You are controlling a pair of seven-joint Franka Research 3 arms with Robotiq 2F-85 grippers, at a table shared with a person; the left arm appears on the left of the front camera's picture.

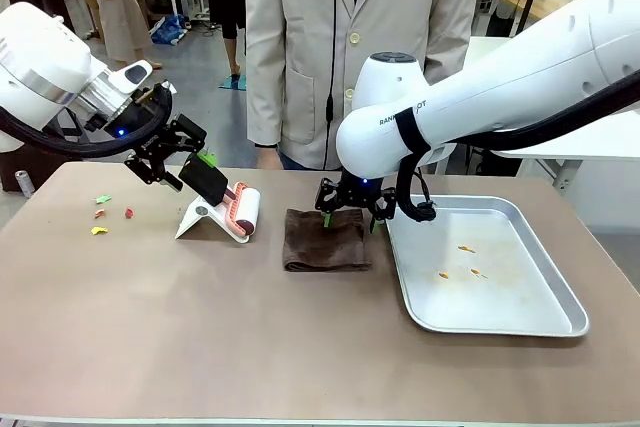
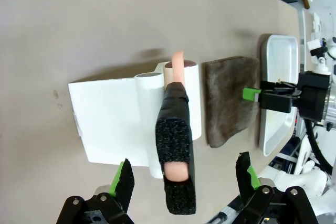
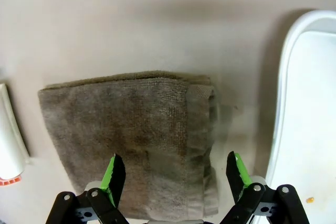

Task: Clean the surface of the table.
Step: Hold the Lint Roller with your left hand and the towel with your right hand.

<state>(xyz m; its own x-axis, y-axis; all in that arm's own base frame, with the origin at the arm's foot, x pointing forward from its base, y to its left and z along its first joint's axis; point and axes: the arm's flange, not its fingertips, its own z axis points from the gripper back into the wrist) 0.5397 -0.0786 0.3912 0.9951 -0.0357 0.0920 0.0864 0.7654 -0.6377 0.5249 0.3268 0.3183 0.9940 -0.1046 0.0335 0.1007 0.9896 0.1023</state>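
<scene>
1. Across the far side of the table (image 1: 200, 327) you had one person (image 1: 350, 47) standing in a pale coat. The taupe-brown top ran the full width of the front view, under everything listed below.
2. You had one lint roller (image 2: 174, 124) leaning in one white holder (image 2: 110, 119), left of the middle.
3. Your left gripper (image 2: 184, 165) hung over the roller's black handle with both fingers spread wide. The handle sat between them with a gap on each side.
4. One folded brown cloth (image 1: 326, 237) lay flat at the middle, just right of the holder and just left of the tray.
5. Your right gripper (image 3: 174, 157) stood over the cloth's far edge, its two fingers spread and holding nothing. You could not tell whether the tips touched the cloth.
6. One metal tray (image 1: 510, 297) lay on the right, with three small orange bits (image 1: 466, 248) in it.
7. Four small scraps (image 1: 103, 198) lay on the bare top at the far left: one green, one orange, one red and one yellow. They were close together and apart from the holder.
</scene>
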